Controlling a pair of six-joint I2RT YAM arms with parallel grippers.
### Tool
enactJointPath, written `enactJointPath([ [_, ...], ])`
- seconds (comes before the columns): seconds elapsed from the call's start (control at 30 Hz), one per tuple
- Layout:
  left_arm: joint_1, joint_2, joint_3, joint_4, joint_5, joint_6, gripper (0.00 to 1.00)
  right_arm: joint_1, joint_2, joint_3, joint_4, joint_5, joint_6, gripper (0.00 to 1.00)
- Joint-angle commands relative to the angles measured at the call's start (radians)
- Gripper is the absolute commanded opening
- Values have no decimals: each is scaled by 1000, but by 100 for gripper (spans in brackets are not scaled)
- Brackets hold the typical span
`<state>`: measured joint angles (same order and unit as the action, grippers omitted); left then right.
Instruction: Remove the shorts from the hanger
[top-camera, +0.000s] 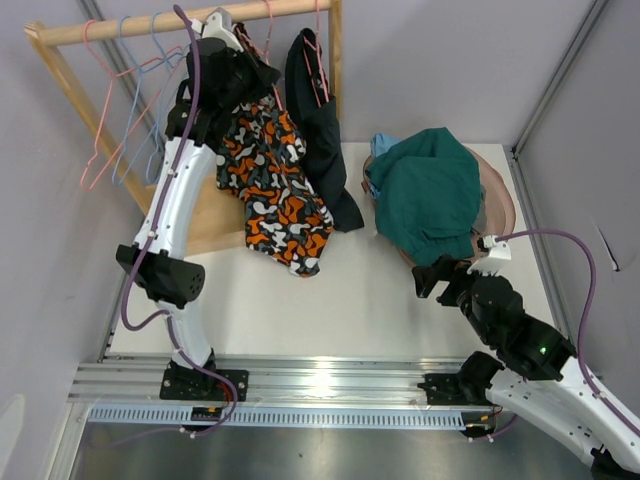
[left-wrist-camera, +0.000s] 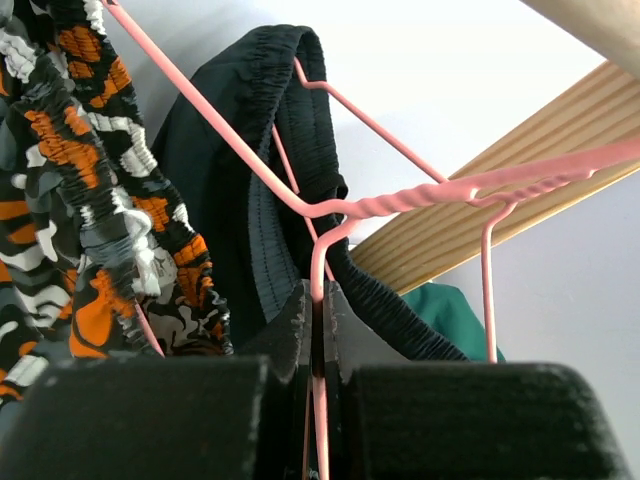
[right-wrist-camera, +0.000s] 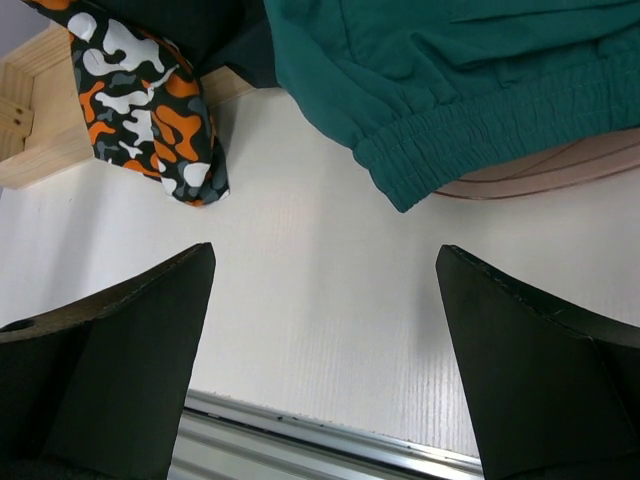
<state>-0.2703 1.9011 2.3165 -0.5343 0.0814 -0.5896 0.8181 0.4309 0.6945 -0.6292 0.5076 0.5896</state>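
Note:
The orange-black-white patterned shorts (top-camera: 270, 190) and the black shorts (top-camera: 320, 130) hang from pink hangers on the wooden rail (top-camera: 180, 22). My left gripper (top-camera: 245, 70) is up at the rail between them. In the left wrist view it (left-wrist-camera: 320, 300) is shut on a thin wire of a pink hanger (left-wrist-camera: 400, 200), with the patterned shorts (left-wrist-camera: 90, 200) to its left and the black shorts' waistband (left-wrist-camera: 220, 170) draped over the hanger behind it. Dark teal shorts (top-camera: 430, 190) lie heaped in the basket on the right. My right gripper (top-camera: 440, 275) hovers open over the table (right-wrist-camera: 322, 250), holding nothing.
Several empty pink and blue hangers (top-camera: 120, 130) hang at the rail's left end. The brown basket (top-camera: 500, 200) stands at the back right, with a bit of light blue cloth (top-camera: 380, 145) at its far edge. The rack's wooden base (right-wrist-camera: 40, 130) lies on the table.

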Motion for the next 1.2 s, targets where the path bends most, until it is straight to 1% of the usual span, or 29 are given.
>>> enactJointPath([
  [0.0, -24, -92, 46, -33, -41, 66, 0, 6, 28, 49, 86, -51, -62, 99],
  [0.07, -26, -149, 24, -53, -63, 79, 0, 6, 57, 77, 138, -136, -105, 99],
  [0.1, -27, -167, 24, -64, -69, 82, 0, 7, 109, 117, 196, -240, -141, 99],
  [0.13, -26, -186, 15, -82, -71, 86, 0, 10, 144, 143, 221, -288, -154, 99],
  [0.17, -27, -223, 5, -92, -74, 89, 0, 28, 182, 173, 238, -312, -162, 99],
  [0.2, -26, -241, 0, -99, -75, 93, 0, 50, 222, 244, 261, -328, -168, 99],
  [0.23, -26, -255, -3, -118, -77, 96, 0, 76, 302, 284, 270, -324, -195, 100],
  [0.27, -26, -284, -3, -127, -75, 102, 0, 155, 342, 325, 276, -305, -212, 99],
  [0.3, -27, -295, 7, -138, -77, 102, 0, 205, 382, 370, 286, -241, -233, 99],
  [0.33, -26, -306, 1, -148, -75, 103, 0, 254, 460, 463, 289, -198, -282, 99],
  [0.37, -27, -324, 3, -164, -75, 102, 0, 303, 498, 509, 293, -161, -306, 99],
  [0.4, -26, -332, 1, -173, -69, 99, 0, 388, 540, 555, 301, -97, -327, 99],
  [0.43, -26, -339, -2, -182, -71, 96, 0, 423, 616, 645, 304, -72, -359, 99],
  [0.5, -26, -371, -40, -179, -59, 82, 0, 487, 689, 721, 316, -41, -376, 100],
  [0.57, -27, -396, -77, -168, -51, 70, 0, 513, 777, 793, 341, -40, -399, 99],
  [0.7, -26, -450, -127, -159, -32, 59, 0, 535, 894, 850, 426, -38, -398, 99],
  [0.9, -27, -504, -189, -159, -26, 59, 0, 535, 1032, 901, 485, -27, -378, 99],
  [0.97, -26, -516, -187, -164, -20, 53, 0, 533, 1060, 899, 505, -17, -375, 99],
  [1.07, -24, -537, -190, -174, -8, 40, 0, 529, 1112, 872, 597, 18, -370, 99],
  [1.13, -24, -551, -190, -181, -2, 34, 0, 526, 1164, 867, 618, 45, -372, 100],
  [1.17, -24, -557, -196, -190, -2, 30, 0, 526, 1181, 867, 652, 60, -378, 94],
])
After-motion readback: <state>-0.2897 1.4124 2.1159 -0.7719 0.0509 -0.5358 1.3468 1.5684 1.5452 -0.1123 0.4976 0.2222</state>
